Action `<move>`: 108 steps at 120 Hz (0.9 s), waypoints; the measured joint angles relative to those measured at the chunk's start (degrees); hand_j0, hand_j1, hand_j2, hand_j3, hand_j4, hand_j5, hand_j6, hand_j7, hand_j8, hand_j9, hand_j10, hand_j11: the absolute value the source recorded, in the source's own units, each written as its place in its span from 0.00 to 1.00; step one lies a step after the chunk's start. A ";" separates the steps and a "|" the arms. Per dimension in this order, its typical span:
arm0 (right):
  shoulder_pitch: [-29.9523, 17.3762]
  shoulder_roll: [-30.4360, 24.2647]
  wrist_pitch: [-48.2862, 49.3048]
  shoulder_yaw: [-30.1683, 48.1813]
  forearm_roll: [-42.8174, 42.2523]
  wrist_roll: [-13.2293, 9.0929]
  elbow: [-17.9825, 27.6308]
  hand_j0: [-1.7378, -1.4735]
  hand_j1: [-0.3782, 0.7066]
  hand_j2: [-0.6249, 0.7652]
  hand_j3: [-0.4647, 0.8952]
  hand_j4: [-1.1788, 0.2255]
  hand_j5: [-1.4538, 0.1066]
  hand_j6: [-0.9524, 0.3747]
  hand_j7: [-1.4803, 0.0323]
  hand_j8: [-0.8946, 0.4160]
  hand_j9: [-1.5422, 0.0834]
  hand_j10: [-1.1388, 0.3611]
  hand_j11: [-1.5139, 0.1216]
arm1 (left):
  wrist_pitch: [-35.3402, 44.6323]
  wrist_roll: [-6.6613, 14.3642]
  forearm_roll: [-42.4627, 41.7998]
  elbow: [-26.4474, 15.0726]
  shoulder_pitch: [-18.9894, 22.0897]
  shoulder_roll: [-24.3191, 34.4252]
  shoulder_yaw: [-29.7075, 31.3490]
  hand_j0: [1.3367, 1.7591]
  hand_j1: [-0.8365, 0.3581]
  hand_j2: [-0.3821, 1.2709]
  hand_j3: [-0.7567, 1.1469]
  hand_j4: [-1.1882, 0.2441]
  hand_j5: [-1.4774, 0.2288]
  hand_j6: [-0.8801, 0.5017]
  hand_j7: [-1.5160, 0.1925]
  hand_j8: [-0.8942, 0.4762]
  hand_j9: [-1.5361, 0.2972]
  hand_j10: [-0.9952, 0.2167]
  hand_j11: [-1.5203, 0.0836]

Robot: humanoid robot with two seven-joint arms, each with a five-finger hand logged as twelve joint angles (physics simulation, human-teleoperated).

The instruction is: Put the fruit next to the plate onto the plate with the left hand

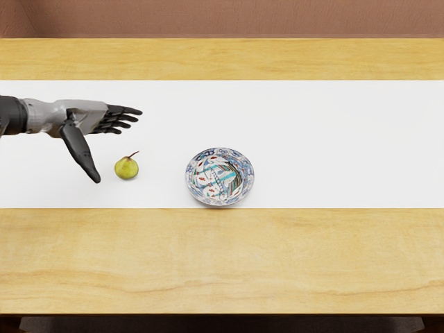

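Note:
A small yellow-green pear (126, 167) with a brown stem lies on the white runner, left of a patterned plate (219, 175). The plate has a blue, red and green painted design and holds nothing. My left hand (104, 135) reaches in from the left edge, hovering above and just left of the pear. Its fingers (123, 118) are stretched out to the right and its thumb (82, 152) points down toward the runner, close beside the pear but not touching it. The hand holds nothing.
A white runner (312, 139) crosses the wooden table (222, 257) from left to right. A brown wall lies beyond the table's far edge.

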 joint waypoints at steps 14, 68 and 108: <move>0.00 0.00 0.00 0.13 0.00 -0.01 -0.01 0.30 0.03 0.45 0.34 0.84 0.93 0.72 0.98 0.68 0.95 0.76 0.93 | 0.00 0.23 0.10 0.01 0.00 0.06 0.05 0.76 0.98 0.23 0.40 0.82 0.85 0.62 0.87 0.64 0.83 0.80 0.93; 0.19 0.00 0.00 0.02 -0.03 -0.01 0.04 0.30 0.03 0.45 0.34 0.84 0.93 0.72 0.98 0.68 0.95 0.76 0.93 | 0.00 20.45 1.45 -0.22 -5.27 -4.41 -0.13 0.76 0.98 0.23 0.40 0.82 0.85 0.62 0.87 0.64 0.83 0.80 0.93; 0.46 0.00 0.00 -0.02 -0.02 -0.01 0.07 0.30 0.03 0.45 0.34 0.84 0.93 0.72 0.98 0.68 0.95 0.76 0.93 | 12.62 22.30 19.77 -4.92 -4.06 -8.80 0.38 0.76 0.98 0.23 0.40 0.82 0.85 0.62 0.87 0.64 0.83 0.80 0.93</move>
